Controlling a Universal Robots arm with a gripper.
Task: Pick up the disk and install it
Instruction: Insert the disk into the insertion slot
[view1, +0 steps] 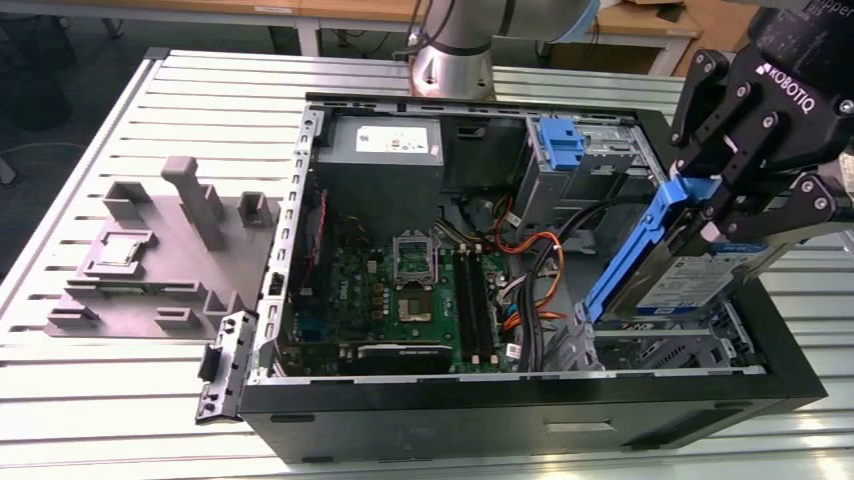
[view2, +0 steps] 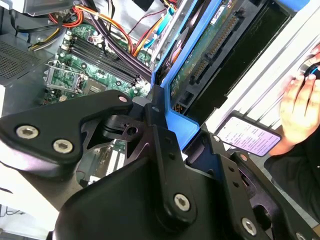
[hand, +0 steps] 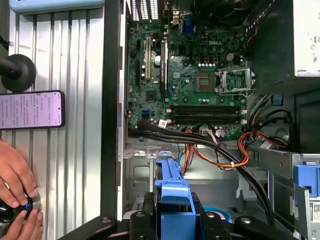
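My gripper (view1: 727, 215) is shut on the disk (view1: 681, 285), a silver drive with a white-and-blue label and blue side rails. It hangs tilted, one end down, over the exterior view's right side of the open computer case (view1: 534, 400), just above the empty metal bay. In the second wrist view the disk's (view2: 210, 45) green circuit-board underside faces the camera, and a black finger (view2: 160, 135) presses on the blue rail. In the first wrist view the disk's (hand: 172, 195) blue rail end sits between the gripper's (hand: 172, 220) fingers, above the grey bay floor (hand: 210, 185).
Inside the case lie the motherboard (view1: 400, 290), orange and black cables (view1: 534, 270), a power supply (view1: 387, 145) and a blue bracket (view1: 563, 145) in the upper bay. A grey fixture (view1: 160, 260) stands on the slatted table. A phone (hand: 30, 110) and a person's hand (hand: 15, 180) rest beside the case.
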